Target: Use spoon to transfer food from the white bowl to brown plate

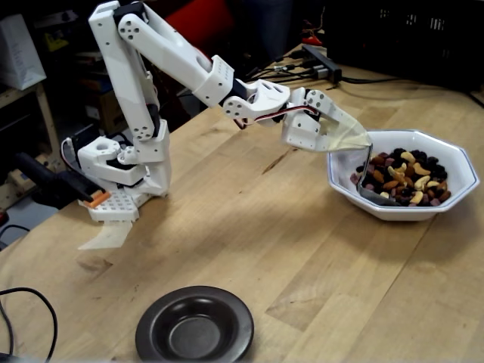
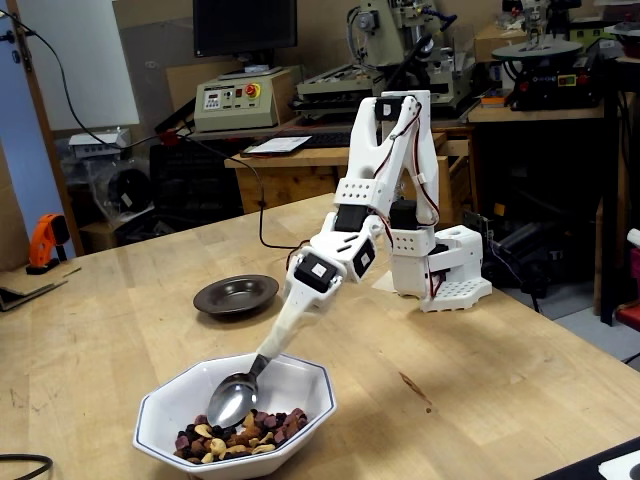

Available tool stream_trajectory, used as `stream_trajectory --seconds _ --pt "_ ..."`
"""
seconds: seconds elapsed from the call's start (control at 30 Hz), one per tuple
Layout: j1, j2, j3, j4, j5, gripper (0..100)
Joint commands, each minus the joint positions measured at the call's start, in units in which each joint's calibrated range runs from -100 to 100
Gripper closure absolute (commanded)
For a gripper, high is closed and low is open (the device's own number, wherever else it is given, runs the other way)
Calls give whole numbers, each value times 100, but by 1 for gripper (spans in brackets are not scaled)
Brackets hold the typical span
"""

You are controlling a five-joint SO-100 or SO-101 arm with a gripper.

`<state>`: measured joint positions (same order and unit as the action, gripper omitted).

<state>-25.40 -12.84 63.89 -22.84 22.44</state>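
The claw [image 1: 361,140] is closed on the spoon [image 2: 236,398], clamping the top of its thin handle so the handle drops steeply into the white bowl [image 1: 454,165]; in a fixed view the spoon's oval bowl rests tilted against the food [image 2: 240,436] on the side nearest the arm, its hollow face gleaming and apparently not yet loaded. The food [image 1: 404,181], a loose heap of almonds, cashews and dark raisin-like bits, fills the bottom of the bowl. These pieces look light, hard and ready to roll, so a shallow spoon will likely carry only a few and shed them if tipped; the metal spoon is stiff but slick, and a grip this high on the handle could let it swivel under load. The ceramic bowl seems heavy enough to stay put, though a hard push on its wall might slide it along the bench [image 1: 302,257]. The brown plate [image 1: 194,327] sits empty, well apart from the bowl, near the bench's front edge in that view. Between the two dishes the bench is bare, leaving open room for the carry; the arm's base [image 1: 121,174] stands off to one side.
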Motion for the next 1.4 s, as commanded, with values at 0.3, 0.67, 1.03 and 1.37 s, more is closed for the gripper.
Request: stream_trajectory --seconds 0.3,0.67,1.03,1.37 --pt "51 526 -274 -886 0 96" --pt "-52 595 -283 -909 -63 96" --pt "-630 586 -353 -909 -991 96" --pt "-749 544 -371 -965 -1817 96"
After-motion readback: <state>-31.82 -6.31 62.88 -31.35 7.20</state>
